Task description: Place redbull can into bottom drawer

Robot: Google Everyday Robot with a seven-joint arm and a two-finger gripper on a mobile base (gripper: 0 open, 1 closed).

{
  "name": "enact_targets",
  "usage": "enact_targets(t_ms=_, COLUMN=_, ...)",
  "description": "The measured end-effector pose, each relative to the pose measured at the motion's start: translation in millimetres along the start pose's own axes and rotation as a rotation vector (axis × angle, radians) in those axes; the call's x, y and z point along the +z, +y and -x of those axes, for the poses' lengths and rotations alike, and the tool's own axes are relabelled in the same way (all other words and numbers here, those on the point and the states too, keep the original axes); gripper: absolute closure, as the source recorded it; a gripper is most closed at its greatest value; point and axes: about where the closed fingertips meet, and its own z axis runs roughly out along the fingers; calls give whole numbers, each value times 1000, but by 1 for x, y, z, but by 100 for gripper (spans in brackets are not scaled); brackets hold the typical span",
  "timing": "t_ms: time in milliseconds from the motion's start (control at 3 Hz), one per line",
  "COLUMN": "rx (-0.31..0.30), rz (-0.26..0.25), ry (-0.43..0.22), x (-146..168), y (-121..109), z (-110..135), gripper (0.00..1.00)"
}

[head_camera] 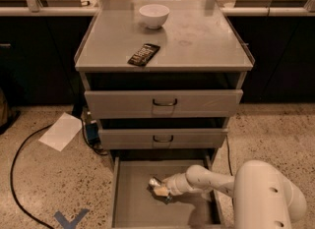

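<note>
Right in front of the cabinet (162,66), low on its right side, the robot's bulky white arm (261,198) reaches leftward into the bottom drawer (128,208), which is pulled out. The gripper (160,190) sits over the middle of the drawer floor, closed around the redbull can (154,182), whose silver end pokes out to the left, just above or on the floor; I can't tell which. Above it, the middle drawer (162,138) and top drawer (164,103) are pushed in. On the cabinet's top lies a black remote (144,54), with a white bowl (154,15) toward the back.
</note>
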Motion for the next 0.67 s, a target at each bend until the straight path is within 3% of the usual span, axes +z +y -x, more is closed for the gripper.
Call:
enact_targets(t_ms=333, rx=27, rz=12, ry=21, x=20, y=-13, z=-13, gripper=100)
enact_targets(t_ms=667, rx=64, rz=56, ry=26, x=42, y=-12, z=-24, gripper=100)
